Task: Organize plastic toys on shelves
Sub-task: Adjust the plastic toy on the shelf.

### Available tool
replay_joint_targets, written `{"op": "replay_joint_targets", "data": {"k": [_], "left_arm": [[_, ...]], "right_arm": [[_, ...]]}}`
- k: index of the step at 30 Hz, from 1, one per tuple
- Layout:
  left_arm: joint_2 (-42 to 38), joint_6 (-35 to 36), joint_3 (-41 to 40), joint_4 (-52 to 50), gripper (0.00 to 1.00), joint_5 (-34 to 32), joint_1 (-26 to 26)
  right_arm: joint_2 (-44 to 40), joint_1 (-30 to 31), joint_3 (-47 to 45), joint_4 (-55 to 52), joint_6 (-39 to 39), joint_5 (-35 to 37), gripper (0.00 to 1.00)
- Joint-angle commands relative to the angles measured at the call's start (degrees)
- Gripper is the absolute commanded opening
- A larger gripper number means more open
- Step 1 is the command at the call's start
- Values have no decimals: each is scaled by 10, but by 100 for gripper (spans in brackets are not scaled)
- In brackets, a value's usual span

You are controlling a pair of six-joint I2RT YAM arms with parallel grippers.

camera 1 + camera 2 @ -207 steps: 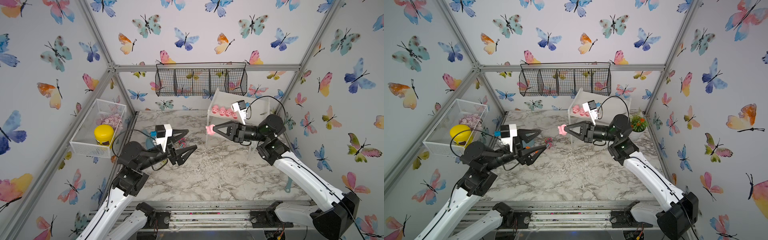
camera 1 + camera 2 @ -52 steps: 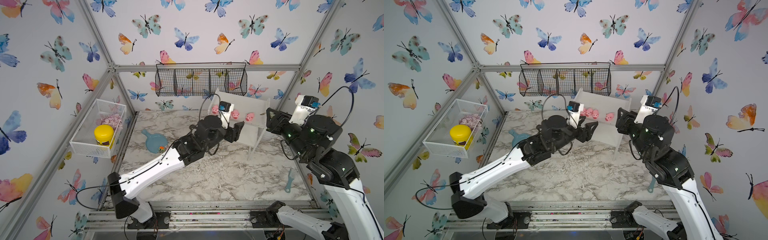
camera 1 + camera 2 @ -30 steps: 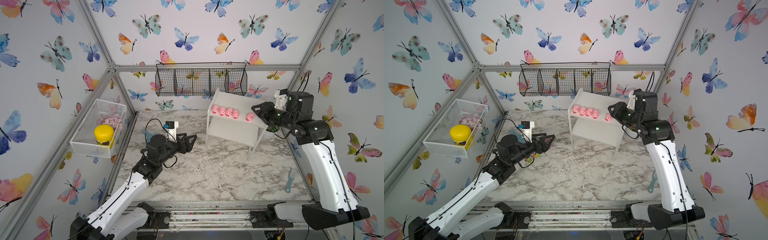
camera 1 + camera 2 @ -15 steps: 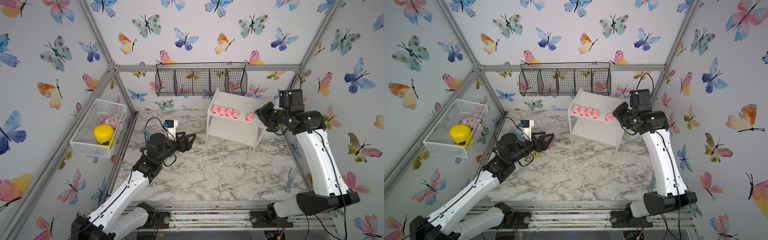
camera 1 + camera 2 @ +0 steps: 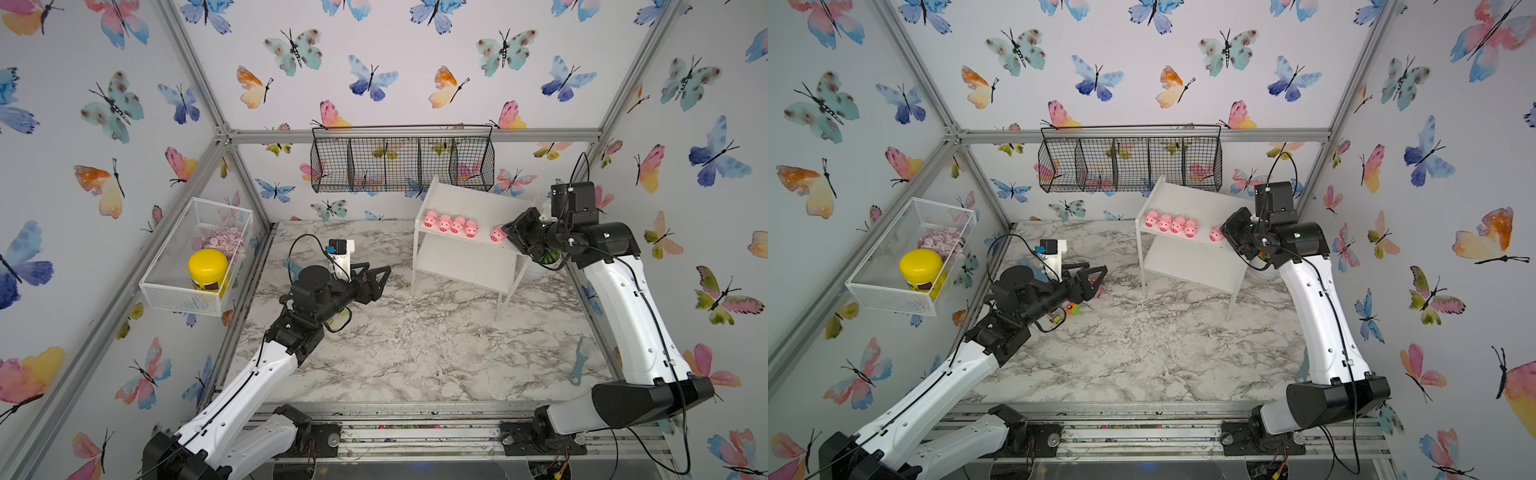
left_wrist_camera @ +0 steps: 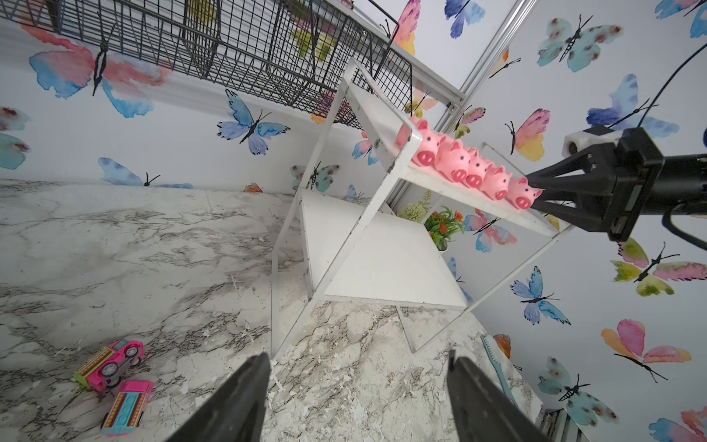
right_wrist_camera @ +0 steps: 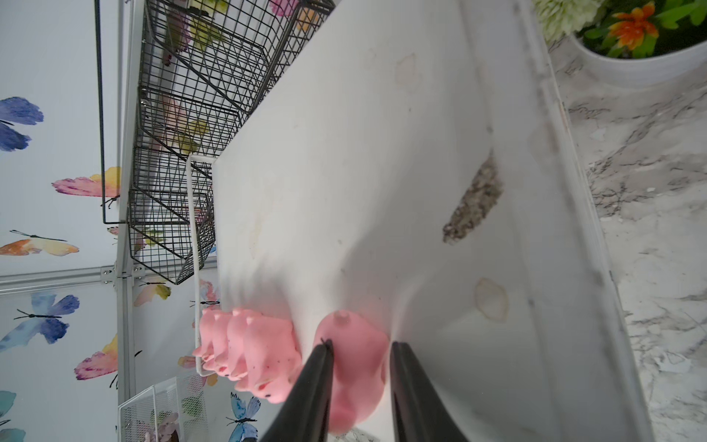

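Both top views show a yellow-lidded jar (image 5: 208,266) whose dark label is too small to read; the toy trucks lie largely hidden beneath the left arm, so only the left wrist view lets us count two pink trucks (image 6: 111,361) on the bench (image 5: 415,353); the left hand (image 6: 357,354) is spread and holds nothing; five pigs (image 5: 457,224) stand on the shelf (image 5: 478,203), on its upper board; four touch in a row; the fifth pig (image 7: 355,382) sits apart between the fingers of the right hand (image 7: 359,344); whether they pinch it we cannot tell.
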Motion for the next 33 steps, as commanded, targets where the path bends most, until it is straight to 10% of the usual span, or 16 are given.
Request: {"op": "replay_joint_targets", "data": {"k": [1,33], "left_arm": [[2,6,14,12,78,10,2],[-5,16,19,-7,78,8,4]], "right_arm": [[-7,0,-13,4,-1,-14,29],[66,-1,108,-85,-201,-45,10]]}}
